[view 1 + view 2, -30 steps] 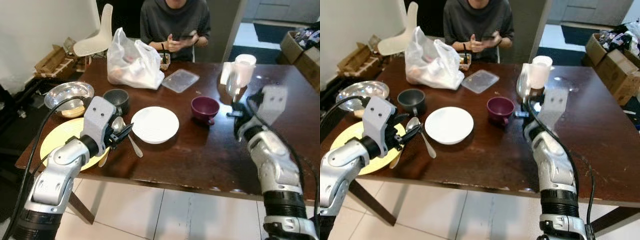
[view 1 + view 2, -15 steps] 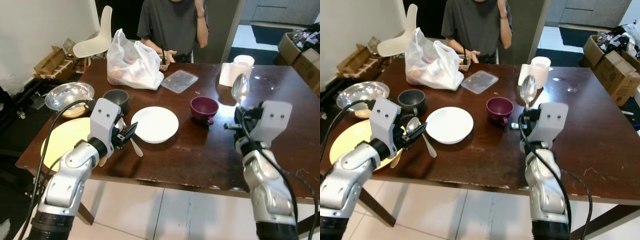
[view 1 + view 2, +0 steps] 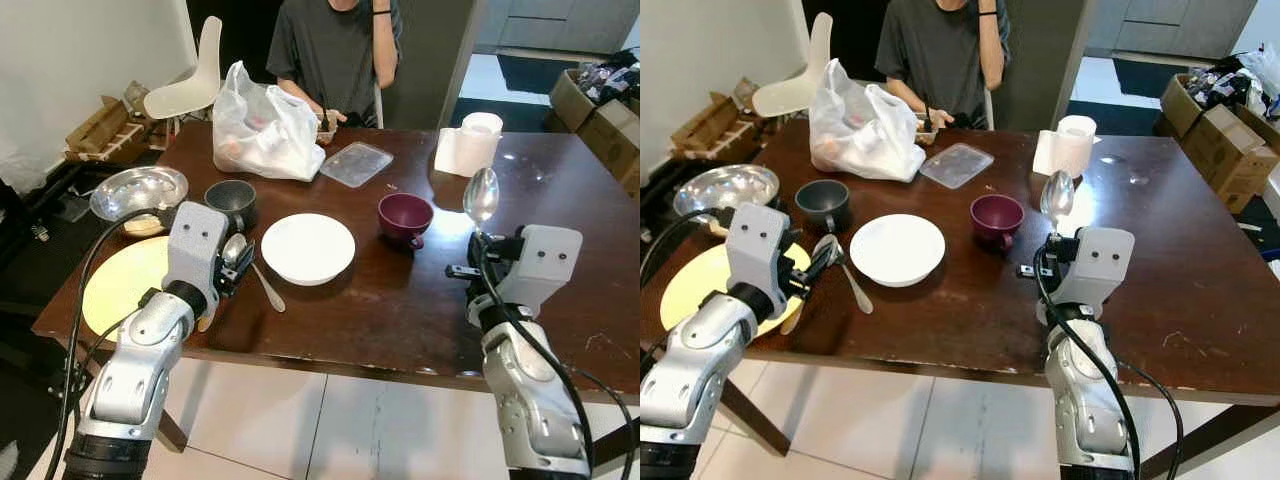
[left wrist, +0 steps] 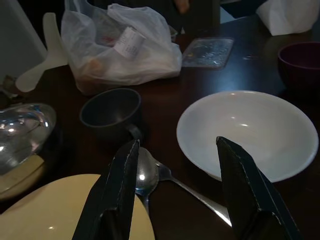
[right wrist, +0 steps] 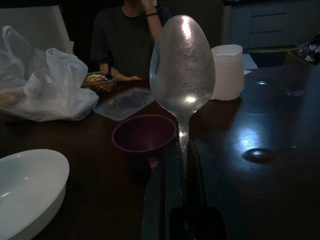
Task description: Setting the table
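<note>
My right gripper (image 3: 476, 256) is shut on the handle of a metal spoon (image 3: 481, 195), held upright above the dark table (image 3: 380, 310), right of the purple cup (image 3: 405, 215). In the right wrist view the fingers (image 5: 162, 185) clamp the spoon (image 5: 182, 65). My left gripper (image 3: 238, 266) is open, low over a second spoon (image 3: 262, 286) lying between the yellow plate (image 3: 120, 285) and the white bowl (image 3: 307, 247). In the left wrist view that spoon (image 4: 145, 175) lies near one finger, and the fingers (image 4: 120, 190) touch nothing.
A grey cup (image 3: 231, 200), a metal bowl (image 3: 137, 190), a white plastic bag (image 3: 265, 135), a clear lid (image 3: 357, 163) and a white roll (image 3: 470, 145) stand further back. A person (image 3: 330, 50) sits at the far side. The table's near edge is just below both arms.
My right gripper has steadied with the spoon upright and a little lower. My left gripper drew back slightly over the lying spoon. The person raised an arm.
</note>
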You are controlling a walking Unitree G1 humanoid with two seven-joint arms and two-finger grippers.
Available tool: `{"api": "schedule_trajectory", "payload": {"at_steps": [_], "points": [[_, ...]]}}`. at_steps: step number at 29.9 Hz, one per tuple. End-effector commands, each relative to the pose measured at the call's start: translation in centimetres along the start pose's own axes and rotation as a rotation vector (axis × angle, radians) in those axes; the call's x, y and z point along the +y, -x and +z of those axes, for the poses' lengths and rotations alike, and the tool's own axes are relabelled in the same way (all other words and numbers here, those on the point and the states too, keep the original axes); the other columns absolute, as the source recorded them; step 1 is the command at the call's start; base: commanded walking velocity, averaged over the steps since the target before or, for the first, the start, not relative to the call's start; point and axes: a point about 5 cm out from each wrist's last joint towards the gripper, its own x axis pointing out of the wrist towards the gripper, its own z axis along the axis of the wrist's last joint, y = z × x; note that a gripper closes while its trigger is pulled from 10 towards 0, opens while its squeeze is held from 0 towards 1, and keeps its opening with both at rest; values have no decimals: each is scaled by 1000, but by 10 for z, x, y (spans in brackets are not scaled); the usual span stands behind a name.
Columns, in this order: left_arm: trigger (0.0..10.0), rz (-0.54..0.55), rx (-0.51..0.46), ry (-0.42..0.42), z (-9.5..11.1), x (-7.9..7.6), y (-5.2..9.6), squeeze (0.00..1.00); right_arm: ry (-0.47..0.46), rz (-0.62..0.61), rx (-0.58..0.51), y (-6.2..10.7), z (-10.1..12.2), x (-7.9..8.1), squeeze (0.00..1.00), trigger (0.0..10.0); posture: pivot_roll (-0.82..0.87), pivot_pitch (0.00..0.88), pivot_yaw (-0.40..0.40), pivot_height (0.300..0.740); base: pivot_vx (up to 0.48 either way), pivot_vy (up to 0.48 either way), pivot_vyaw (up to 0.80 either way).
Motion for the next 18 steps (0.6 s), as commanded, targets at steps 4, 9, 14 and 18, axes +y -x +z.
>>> {"api": "schedule_trajectory", "payload": {"at_steps": [4, 9, 14, 18], "points": [[10000, 27, -13, 15, 2, 2, -1, 0, -7, -3, -2, 0, -1, 3, 0, 10000, -30, 0, 97, 740, 0, 0, 0], [10000, 33, -21, 20, 4, 1, -1, 0, -10, -3, 1, -1, -1, 4, 0, 10000, -26, 0, 97, 740, 0, 0, 0], [10000, 35, -26, 28, 5, 0, -2, 0, -10, -3, 2, -1, -1, 5, 0, 10000, -25, 0, 96, 740, 0, 0, 0], [10000, 36, -26, 33, 5, -1, -3, 0, -11, -4, 4, -1, -2, 5, 0, 10000, -25, 0, 97, 740, 0, 0, 0]]}}
